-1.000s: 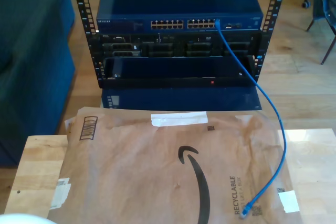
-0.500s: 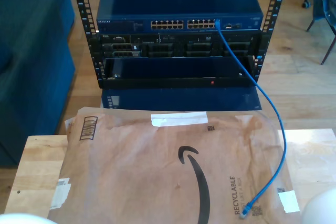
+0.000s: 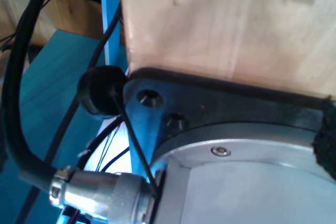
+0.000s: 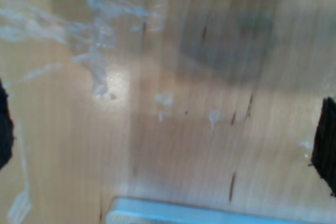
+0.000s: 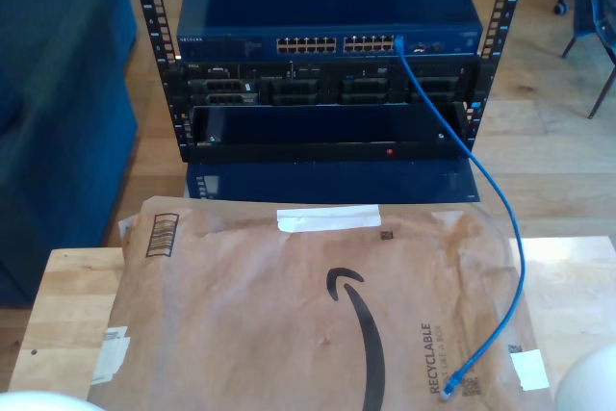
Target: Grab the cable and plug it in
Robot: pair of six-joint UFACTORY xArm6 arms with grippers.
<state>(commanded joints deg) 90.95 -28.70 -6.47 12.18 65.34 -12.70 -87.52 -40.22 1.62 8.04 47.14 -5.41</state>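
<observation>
The cable runs from a port on the network switch down onto the brown paper mailer, its free plug lying there. No fingers appear near it; both grippers' fingers are apart.

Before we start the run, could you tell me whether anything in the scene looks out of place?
Only the cable: one end is plugged into the switch in the rack, while the other end lies loose on the brown paper mailer covering the wooden table. Nothing looks spilled or damaged.
</observation>
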